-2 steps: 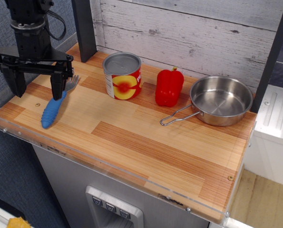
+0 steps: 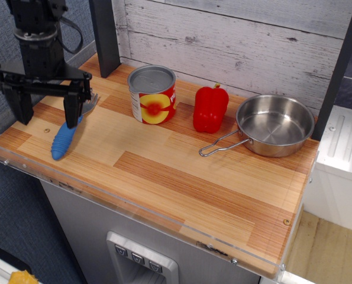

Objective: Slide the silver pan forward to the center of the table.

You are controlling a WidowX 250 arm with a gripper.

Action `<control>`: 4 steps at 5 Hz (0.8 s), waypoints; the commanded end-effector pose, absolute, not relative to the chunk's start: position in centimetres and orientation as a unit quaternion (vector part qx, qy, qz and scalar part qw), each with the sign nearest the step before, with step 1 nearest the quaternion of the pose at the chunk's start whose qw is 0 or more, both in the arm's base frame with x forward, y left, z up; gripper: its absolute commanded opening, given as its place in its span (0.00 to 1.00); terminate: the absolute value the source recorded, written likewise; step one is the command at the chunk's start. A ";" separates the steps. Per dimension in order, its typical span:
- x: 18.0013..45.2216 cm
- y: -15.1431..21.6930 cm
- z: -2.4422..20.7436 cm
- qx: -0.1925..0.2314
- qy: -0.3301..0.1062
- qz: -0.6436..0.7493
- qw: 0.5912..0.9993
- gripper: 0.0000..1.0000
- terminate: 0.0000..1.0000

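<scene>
Only the arm has shifted slightly, its 2 fingers (image 2: 48,106) spread wide and empty above the blue-handled fork (image 2: 69,131) at the surface's (image 2: 181,195) left end, far from the silver pan (image 2: 275,125) at the right rear corner, untouched

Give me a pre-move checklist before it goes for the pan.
1. Gripper open, jaws empty: ok.
2. Pan upright, nothing inside: ok.
3. Pan handle free, pointing toward the table centre: ok.
4. Table centre bare for the slide: ok.
5. Gripper near the pan: not ok; it hangs at the far end over the fork.
6. Route across: can and pepper stand between; clearance cannot tell.
</scene>
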State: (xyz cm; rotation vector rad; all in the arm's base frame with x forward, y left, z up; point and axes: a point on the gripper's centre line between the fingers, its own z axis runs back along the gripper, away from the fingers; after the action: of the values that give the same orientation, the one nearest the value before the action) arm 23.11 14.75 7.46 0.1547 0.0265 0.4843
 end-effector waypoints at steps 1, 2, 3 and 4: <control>26.3 8.9 9.5 0.086 0.064 0.236 0.966 1.00 0.00; 27.6 4.9 9.8 0.084 0.069 0.283 0.953 1.00 0.00; 28.8 2.0 9.6 0.105 0.081 0.341 0.931 1.00 0.00; 28.9 -0.5 10.3 0.075 0.036 0.454 0.887 1.00 0.00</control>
State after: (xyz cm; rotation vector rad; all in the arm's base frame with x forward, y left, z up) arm 28.14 -1.12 8.73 0.1833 0.1177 0.9514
